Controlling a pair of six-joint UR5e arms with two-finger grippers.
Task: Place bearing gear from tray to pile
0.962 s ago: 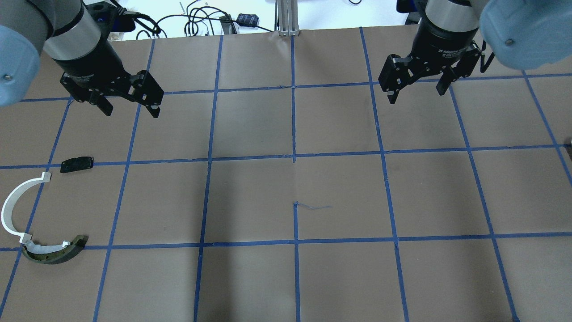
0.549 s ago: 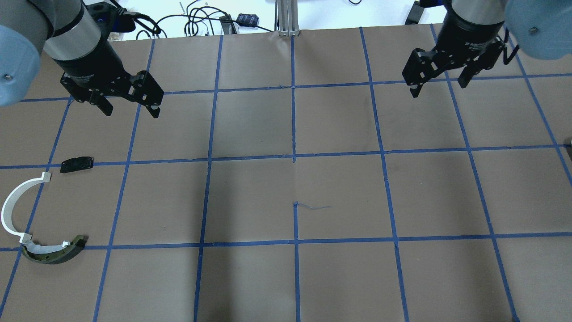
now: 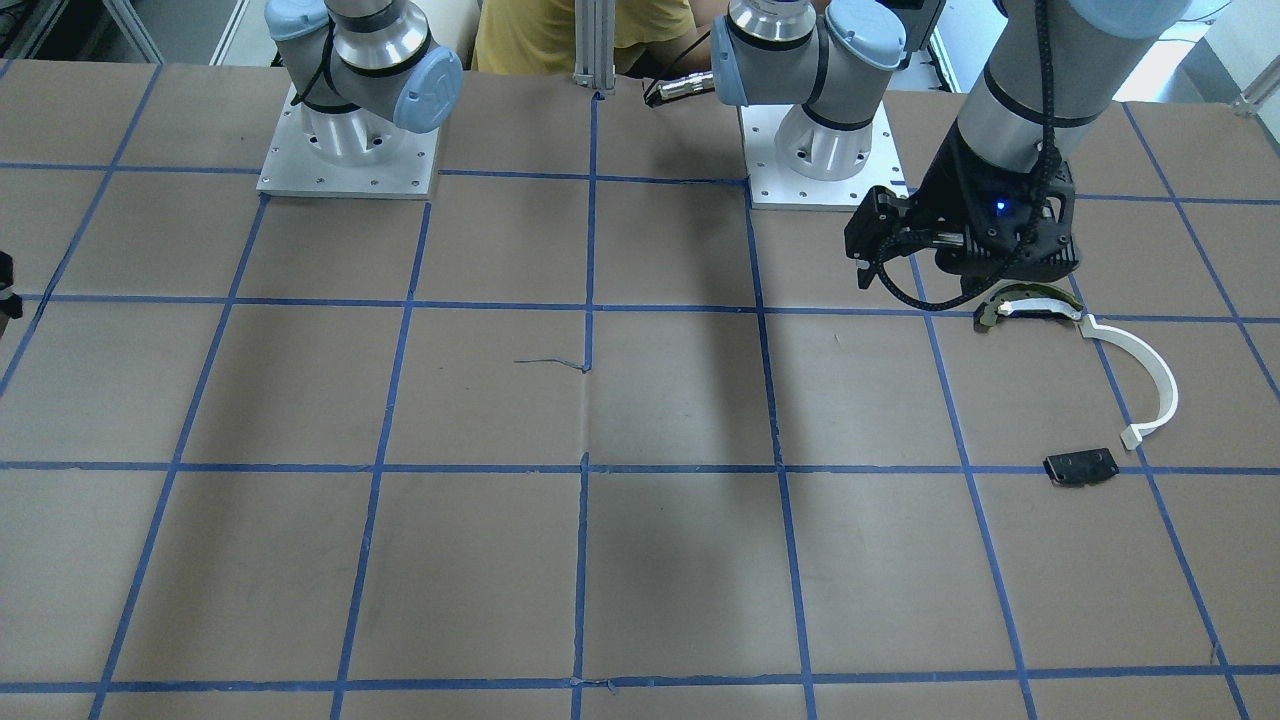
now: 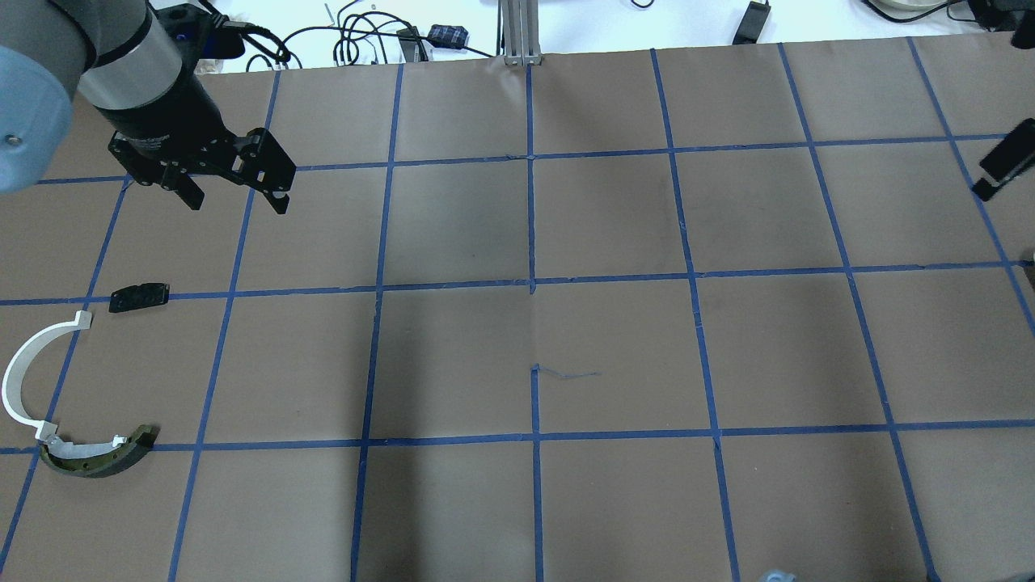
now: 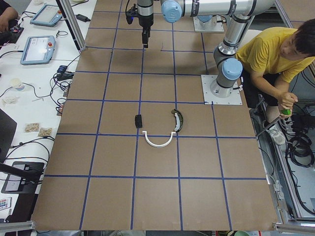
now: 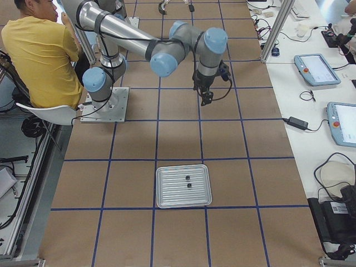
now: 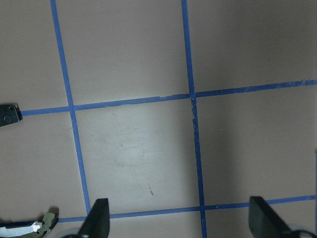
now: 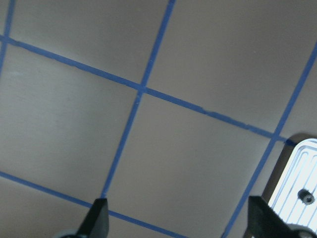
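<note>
Two tiny black bearing gears lie in a silver tray in the exterior right view. One gear and the tray's corner show at the lower right of the right wrist view. The pile lies near the left arm: a white curved strip, a dark curved piece and a flat black plate. My left gripper is open and empty, above the table beyond the plate. My right gripper is open and empty, short of the tray; one of its fingers shows at the overhead view's right edge.
Brown paper with a blue tape grid covers the table. Cables and small devices lie past the far edge. A person in yellow sits behind the robot bases. Tablets lie on a side bench.
My right arm has swung to the right, almost out of the overhead view, with its gripper still open. The left arm and the pile have not moved.
</note>
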